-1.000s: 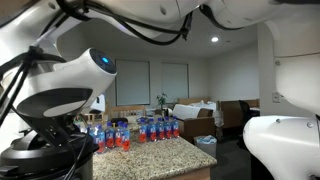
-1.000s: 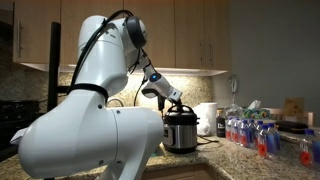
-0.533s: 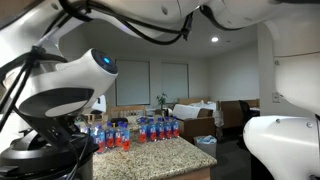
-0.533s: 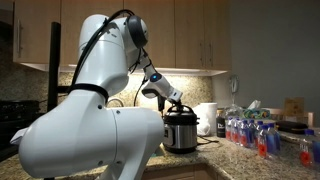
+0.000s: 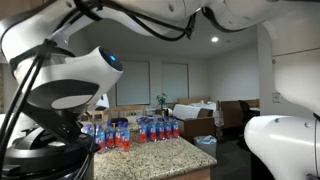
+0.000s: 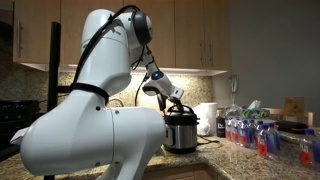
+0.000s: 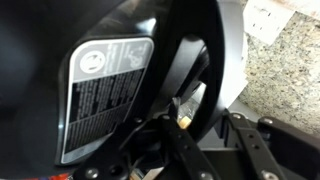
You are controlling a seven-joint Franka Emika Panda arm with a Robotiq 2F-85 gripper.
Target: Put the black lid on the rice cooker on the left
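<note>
We see the gripper (image 6: 172, 98) just above the rice cooker (image 6: 181, 134), at the black lid (image 6: 179, 113), which sits on top of the cooker's steel body. Compared with a second ago, the arm (image 6: 110, 60) has shifted a little: its upper joint leans further toward the cooker, and in an exterior view the blue-lit joint (image 5: 85, 72) stands slightly further right. Cooker and lid have not moved. We cannot tell whether the fingers are spreading or pinching the lid. The wrist view shows the black gripper and a dark labelled surface close up, beside speckled countertop (image 7: 285, 65).
</note>
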